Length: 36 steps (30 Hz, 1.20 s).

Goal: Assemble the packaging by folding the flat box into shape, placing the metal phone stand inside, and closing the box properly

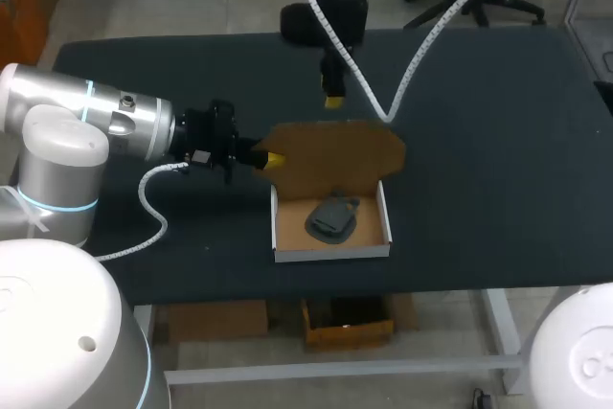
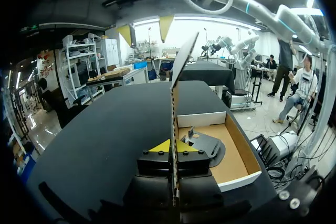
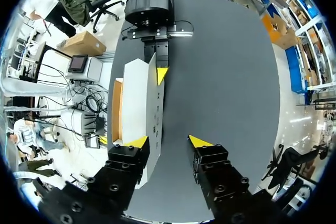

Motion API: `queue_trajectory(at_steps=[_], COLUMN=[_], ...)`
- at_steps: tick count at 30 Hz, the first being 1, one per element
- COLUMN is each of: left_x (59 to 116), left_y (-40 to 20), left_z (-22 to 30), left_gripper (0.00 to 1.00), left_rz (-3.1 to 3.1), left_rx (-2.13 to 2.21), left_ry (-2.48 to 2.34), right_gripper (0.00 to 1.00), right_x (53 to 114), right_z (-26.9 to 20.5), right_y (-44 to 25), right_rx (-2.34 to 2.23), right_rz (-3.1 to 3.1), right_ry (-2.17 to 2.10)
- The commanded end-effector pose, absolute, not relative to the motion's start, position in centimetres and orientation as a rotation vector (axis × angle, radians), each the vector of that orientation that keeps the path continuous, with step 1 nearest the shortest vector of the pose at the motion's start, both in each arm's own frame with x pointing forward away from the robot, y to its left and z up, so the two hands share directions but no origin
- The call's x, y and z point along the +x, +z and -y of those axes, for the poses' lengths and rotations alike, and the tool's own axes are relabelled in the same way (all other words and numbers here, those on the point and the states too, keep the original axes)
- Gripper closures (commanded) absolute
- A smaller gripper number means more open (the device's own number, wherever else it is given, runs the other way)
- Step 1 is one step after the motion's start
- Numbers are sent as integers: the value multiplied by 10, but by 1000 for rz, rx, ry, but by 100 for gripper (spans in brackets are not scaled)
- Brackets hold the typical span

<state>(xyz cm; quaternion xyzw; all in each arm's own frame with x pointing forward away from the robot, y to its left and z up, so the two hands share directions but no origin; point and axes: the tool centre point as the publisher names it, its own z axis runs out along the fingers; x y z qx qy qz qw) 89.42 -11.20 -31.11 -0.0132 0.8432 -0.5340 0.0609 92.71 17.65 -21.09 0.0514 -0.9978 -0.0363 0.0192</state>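
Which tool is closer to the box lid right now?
Left. The left tool is clamped on the side edge of the box lid; the right tool is open, just beyond its free edge.

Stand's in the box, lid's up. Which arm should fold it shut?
Left. The left hand is shut on the edge of the upright lid; the right hand hangs open behind the lid, holding nothing.

Likely a robotics lab: robot arms (image 1: 96, 122) over a black worktable (image 1: 498, 189).
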Motion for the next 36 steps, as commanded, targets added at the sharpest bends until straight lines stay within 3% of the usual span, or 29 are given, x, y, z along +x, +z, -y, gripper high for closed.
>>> queue_trajectory(at_steps=[1,18,36], left_x=[894,894,894], left_y=[-313,-313,-313], left_z=[113,113,113], left_gripper=[100,100,100], left_rz=[-2548,-2548,-2548], left_rx=[-39,-39,-39], left_ry=[-1617,-1617,-1617], right_gripper=[54,59,56], right_x=[915,890,885], right_z=[-176,-170,-174], right_y=[-216,-220,-236], right_rx=[166,175,162], right_rz=[3107,3107,3085], right_ry=[-107,-83,-47])
